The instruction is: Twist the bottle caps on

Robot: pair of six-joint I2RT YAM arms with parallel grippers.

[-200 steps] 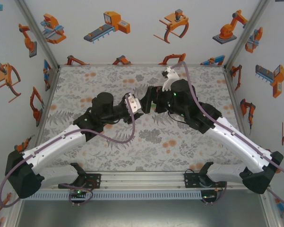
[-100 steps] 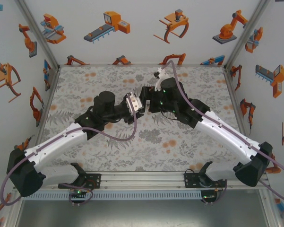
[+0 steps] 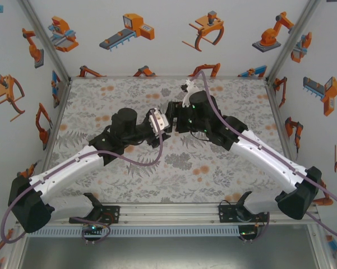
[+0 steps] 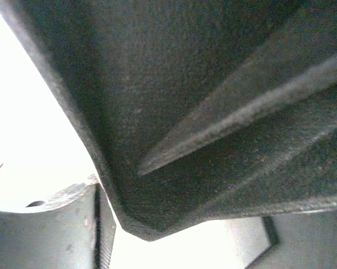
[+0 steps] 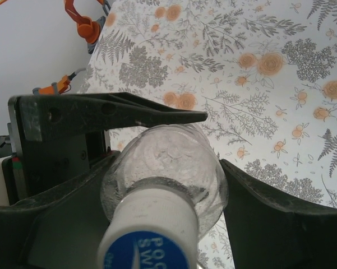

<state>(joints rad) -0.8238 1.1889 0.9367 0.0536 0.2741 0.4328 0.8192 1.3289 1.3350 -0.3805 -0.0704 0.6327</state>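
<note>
Clamping the clear bottle (image 5: 169,150) at mid-body, the right gripper (image 5: 162,168) holds a light, thin-walled, likely crushable item; use moderate force. State of the left gripper (image 3: 167,124) fingers: partly open; whether they are moving, cannot tell.

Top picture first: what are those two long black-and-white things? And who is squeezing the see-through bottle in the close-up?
Those are two robot arms, the left arm and the right arm, seen by a camera above a table with a flowery cloth. Each wrist carries its own small camera. The right wrist's picture shows the right gripper, two black fingers, pinching a clear bottle with a blue-and-white cap on its neck. The left wrist's picture is too close and blurry to read.
</note>
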